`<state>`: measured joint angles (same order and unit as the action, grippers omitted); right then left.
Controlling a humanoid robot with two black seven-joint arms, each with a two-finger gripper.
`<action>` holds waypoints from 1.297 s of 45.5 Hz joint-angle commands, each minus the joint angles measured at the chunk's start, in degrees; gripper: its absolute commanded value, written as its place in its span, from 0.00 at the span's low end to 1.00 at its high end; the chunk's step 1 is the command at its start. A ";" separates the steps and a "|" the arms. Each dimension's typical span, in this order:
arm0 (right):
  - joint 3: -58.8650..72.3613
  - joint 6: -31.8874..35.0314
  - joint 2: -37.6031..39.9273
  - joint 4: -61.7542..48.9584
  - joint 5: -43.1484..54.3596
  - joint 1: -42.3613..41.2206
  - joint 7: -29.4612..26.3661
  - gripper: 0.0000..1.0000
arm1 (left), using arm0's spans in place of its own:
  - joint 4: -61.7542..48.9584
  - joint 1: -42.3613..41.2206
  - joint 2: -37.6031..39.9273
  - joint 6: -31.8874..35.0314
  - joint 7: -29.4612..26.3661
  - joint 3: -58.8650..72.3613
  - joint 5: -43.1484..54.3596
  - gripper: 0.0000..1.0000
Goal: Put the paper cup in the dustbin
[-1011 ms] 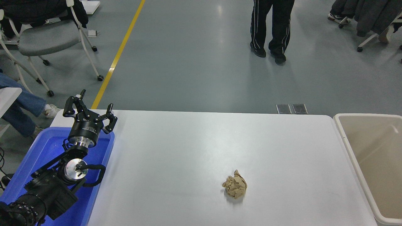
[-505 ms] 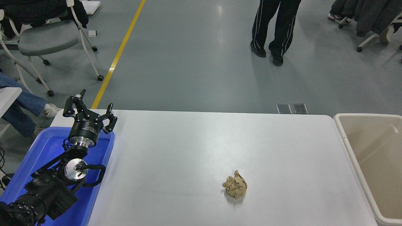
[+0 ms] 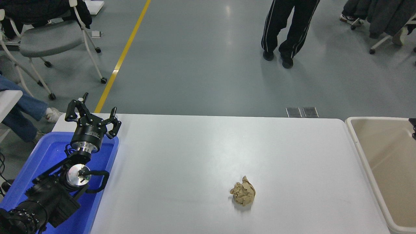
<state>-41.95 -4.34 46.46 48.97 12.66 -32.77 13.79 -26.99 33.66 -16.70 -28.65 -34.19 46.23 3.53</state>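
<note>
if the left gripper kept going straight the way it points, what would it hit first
Probably nothing on the table: the left gripper points up and away past the blue tray's far edge toward open floor. Depth is unclear.

Bright, even overhead light fills the scene, and the glossy white rectangular table shows a broad soft sheen across its middle. The grey polished floor carries a pale streak of glare near the top. The crumpled tan paper ball casts only a small, faint shadow at its base. Focus is sharp throughout; a dark sliver at the right edge is perhaps too cropped to identify.
</note>
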 commanded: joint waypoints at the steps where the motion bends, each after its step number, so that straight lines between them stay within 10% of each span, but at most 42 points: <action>1: -14.73 -0.23 -8.83 4.91 0.96 8.51 2.02 0.99 | 0.00 0.00 0.00 0.00 0.00 0.00 -0.01 1.00; 19: -20.63 0.73 -25.01 6.05 11.51 12.29 9.23 0.99 | 0.00 0.00 0.00 0.00 0.00 0.00 -0.01 1.00; 59: -19.49 0.56 -25.90 -0.19 10.81 9.22 11.34 0.99 | 0.00 0.00 0.00 0.00 0.00 0.00 -0.01 1.00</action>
<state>-61.37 -3.66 20.79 50.96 23.61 -22.44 25.03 -26.98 33.66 -16.70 -28.65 -34.19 46.23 3.51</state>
